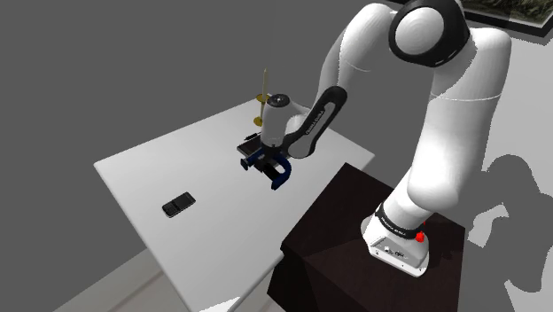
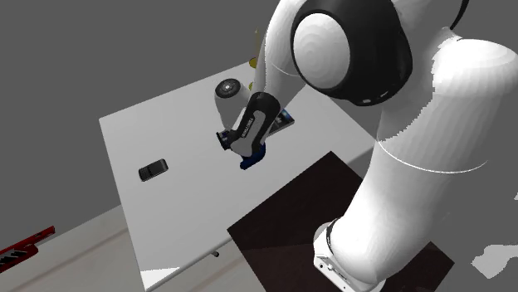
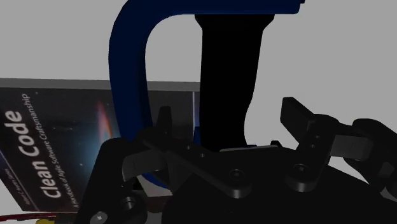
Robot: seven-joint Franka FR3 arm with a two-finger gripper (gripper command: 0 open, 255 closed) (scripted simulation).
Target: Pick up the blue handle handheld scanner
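Fingers (image 3: 299,121) of the gripper (image 3: 228,121) stand well apart, the scanner (image 1: 280,175) between them by its black grip (image 3: 229,70), untouched (nothing held yet). I judge they straddle the grip, not the blue loop (image 3: 127,76), for a squarer close. Beyond one jaw lies a book (image 3: 57,146).

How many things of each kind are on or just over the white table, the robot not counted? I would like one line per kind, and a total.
Handheld scanner with blue handle: 1
Book: 1
Small flat black device: 1
Gold-coloured stand with a thin rod: 1
Total: 4
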